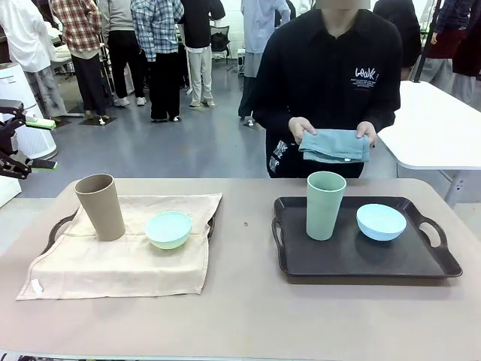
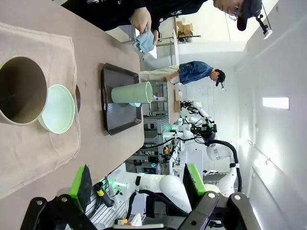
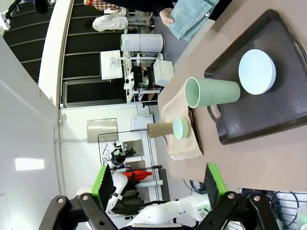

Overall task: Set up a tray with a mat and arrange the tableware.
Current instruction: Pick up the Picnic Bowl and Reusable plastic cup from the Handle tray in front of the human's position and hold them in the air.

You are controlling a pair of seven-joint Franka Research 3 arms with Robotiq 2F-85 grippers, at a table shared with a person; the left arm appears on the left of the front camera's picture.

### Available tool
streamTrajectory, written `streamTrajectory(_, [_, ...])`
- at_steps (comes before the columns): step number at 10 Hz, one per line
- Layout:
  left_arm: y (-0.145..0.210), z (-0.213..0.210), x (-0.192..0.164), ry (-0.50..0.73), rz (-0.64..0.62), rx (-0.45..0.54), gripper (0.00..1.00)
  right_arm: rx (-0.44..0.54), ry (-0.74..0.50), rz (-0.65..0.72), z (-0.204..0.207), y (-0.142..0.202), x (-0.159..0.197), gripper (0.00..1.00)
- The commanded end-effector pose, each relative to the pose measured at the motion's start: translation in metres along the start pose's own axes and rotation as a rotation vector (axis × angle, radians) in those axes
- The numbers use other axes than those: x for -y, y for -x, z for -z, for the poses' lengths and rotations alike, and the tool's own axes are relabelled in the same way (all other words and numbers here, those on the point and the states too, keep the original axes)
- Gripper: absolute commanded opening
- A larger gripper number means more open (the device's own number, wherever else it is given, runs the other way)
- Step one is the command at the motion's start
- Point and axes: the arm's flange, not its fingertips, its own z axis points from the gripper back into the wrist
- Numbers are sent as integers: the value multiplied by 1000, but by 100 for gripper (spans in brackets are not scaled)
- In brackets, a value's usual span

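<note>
Tray [image 1: 353,256] dark, glossy, rectangular | mat [image 1: 113,263] beige cloth, perhaps linen | left hand [image 2: 136,179], right hand [image 3: 158,182] spread

1. Two trays are being borne side by side by the table [image 1: 240,323]: the left tray [image 1: 57,229] toward the robot's left and the right tray [image 1: 361,259] toward its right, well apart.
2. The left tray is being covered by the mat [image 1: 113,263], with its left handle being left uncovered.
3. The left cup [image 1: 100,207] is being carried upright on the mat's far left part. The left bowl [image 1: 168,229] is being carried just to its right, apart from it.
4. The right cup [image 1: 325,204] is being carried upright in the right tray, at its far left. The right bowl [image 1: 380,222] is being carried to the cup's right, apart from it.
5. A folded cloth [image 1: 334,145] is being held by the person [image 1: 331,68] beyond the table's far edge, behind the right tray.
</note>
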Motion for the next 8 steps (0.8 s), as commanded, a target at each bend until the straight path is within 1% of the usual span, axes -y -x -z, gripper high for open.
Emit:
streamTrajectory(1, [2,-1,-1,0,3,-3,100,-2,-2,15,0,3,-1,100])
streamTrajectory(8, [2,-1,-1,0,3,-3,100,-2,-2,15,0,3,-1,100])
